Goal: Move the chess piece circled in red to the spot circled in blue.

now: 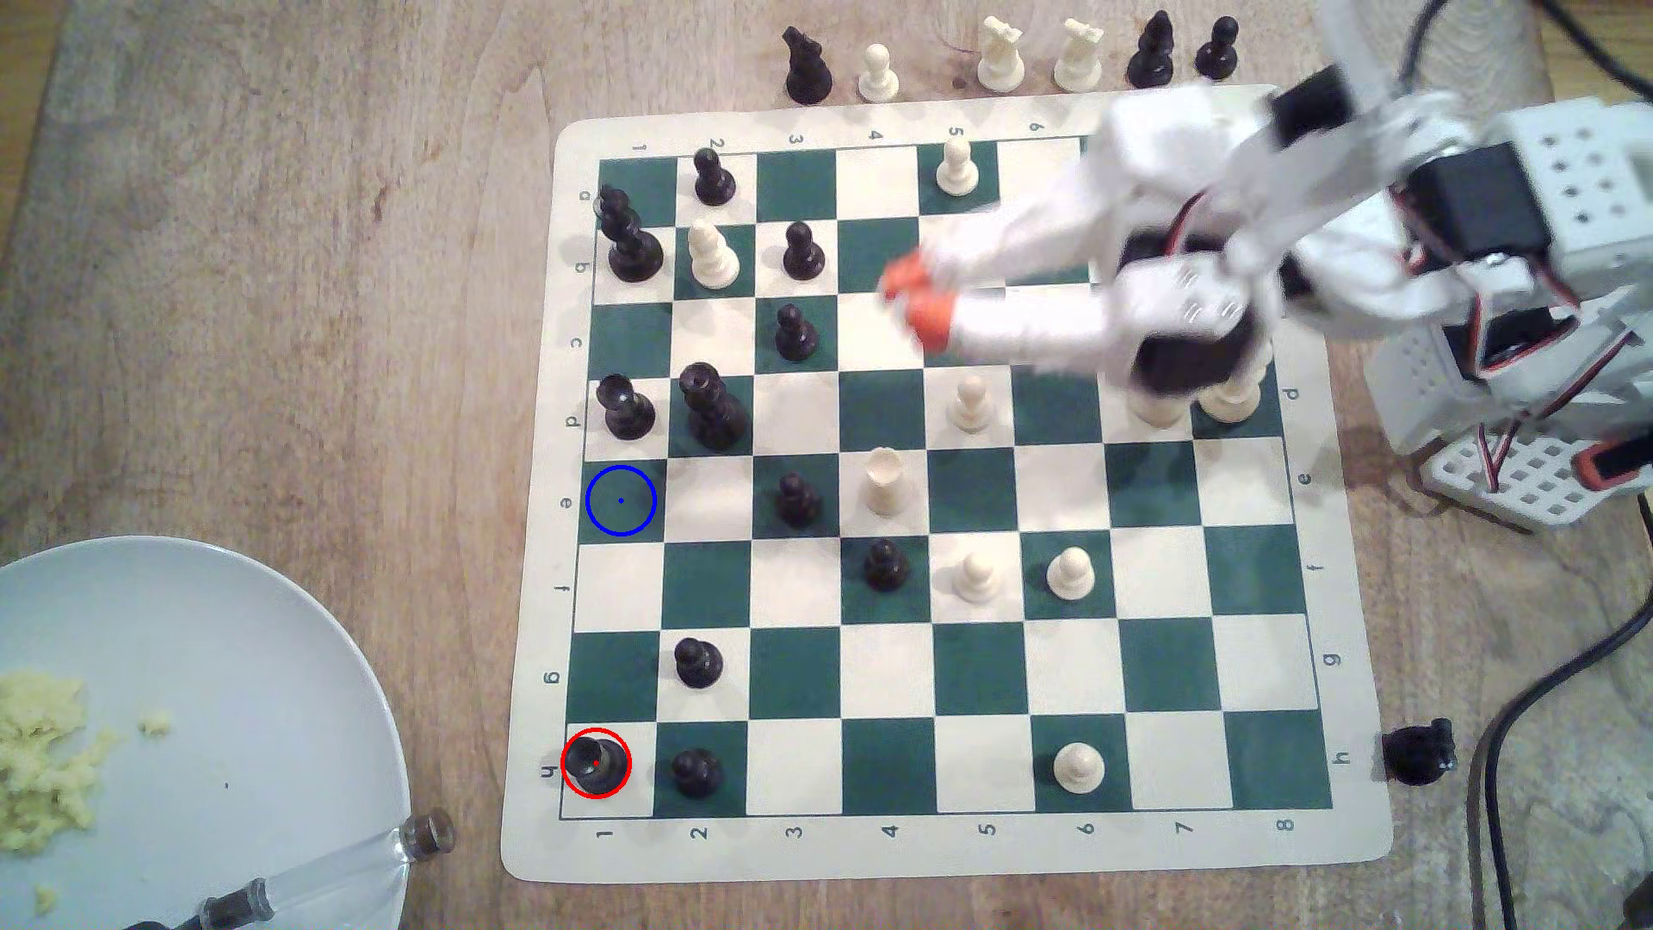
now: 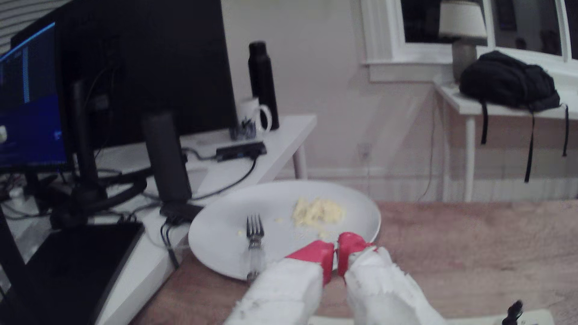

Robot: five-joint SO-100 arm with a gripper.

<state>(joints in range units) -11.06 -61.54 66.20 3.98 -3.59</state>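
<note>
Hand (image 1: pixel 912 300) nearly closed and empty, high over the board's upper middle in the exterior view. Going left to right there: I see the blue-ringed square (image 1: pixel 621 501) and, below it, the black rook (image 1: pixel 596 763) in the corner, well apart from me. I'd open wide, descend straight, avoiding the neighbouring pawn (image 1: pixel 696 771).

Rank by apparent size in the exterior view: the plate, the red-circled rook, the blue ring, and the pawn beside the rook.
1. Plate, by far the largest.
2. Blue ring and red-circled rook: too alike to rank.
3. Black pawn, slightly smaller than the rook.
</note>
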